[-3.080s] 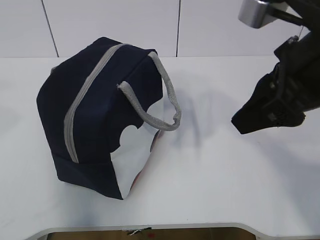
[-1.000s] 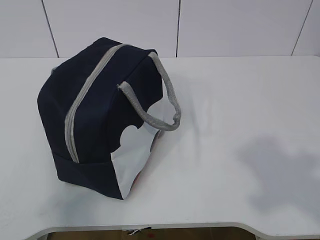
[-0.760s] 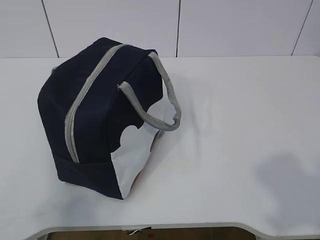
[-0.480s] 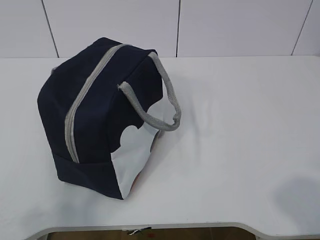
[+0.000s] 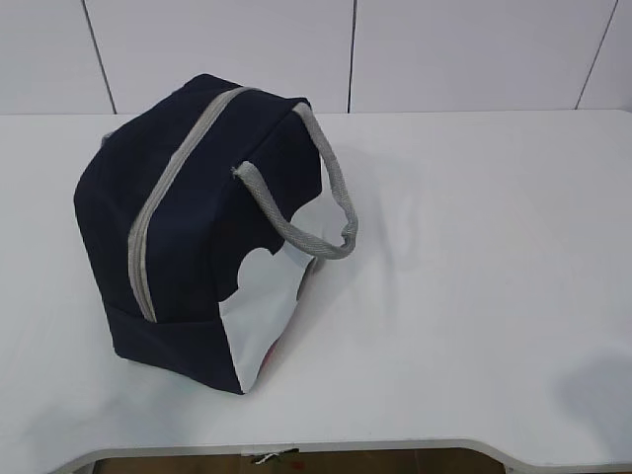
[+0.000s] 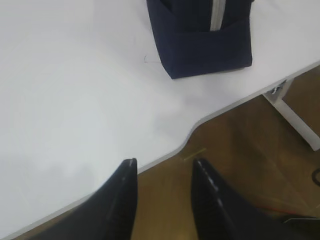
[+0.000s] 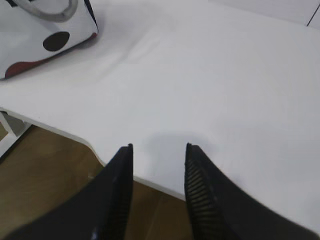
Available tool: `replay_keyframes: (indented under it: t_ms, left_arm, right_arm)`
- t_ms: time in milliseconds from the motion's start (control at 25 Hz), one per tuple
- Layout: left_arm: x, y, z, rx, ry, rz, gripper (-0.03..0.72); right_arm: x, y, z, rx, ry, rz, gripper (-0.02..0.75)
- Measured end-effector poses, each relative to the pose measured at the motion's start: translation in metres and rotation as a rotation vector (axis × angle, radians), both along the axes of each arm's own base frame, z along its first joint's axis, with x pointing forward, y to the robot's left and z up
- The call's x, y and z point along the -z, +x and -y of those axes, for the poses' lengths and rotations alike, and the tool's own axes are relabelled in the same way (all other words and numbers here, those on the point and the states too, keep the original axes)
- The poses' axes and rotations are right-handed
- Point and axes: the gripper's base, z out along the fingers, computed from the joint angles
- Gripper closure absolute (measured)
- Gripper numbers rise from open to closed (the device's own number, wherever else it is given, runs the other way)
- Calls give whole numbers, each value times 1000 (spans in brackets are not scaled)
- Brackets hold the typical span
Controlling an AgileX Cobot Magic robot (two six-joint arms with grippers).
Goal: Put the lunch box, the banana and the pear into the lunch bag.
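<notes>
White worktop (image 5: 474, 296) holds only the zipped lunch bag (image 5: 188, 247), left of centre; both grippers, left gripper (image 6: 162, 167) and right gripper (image 7: 157, 150), hang parted, empty, off its edge; best leave everything untouched now

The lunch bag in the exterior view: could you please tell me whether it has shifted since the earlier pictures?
No. The lunch bag sits at the same spot and angle against the table's front edge and the wall seams behind.
</notes>
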Motion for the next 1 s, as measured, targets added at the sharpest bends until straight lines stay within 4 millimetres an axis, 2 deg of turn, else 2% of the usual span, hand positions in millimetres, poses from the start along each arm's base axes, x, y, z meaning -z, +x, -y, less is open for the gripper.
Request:
replay_keyframes:
  t_ms: [240, 760, 1000]
  left_arm:
    - [3, 7, -1, -21, 13, 46, 430]
    - [4, 10, 0, -33, 14, 60, 444]
    - [4, 9, 1, -213, 19, 58, 445]
  right_arm:
    - [8, 2, -1, 6, -9, -44, 437]
    - [9, 1, -2, -6, 6, -57, 437]
    - [9, 0, -3, 55, 9, -57, 437]
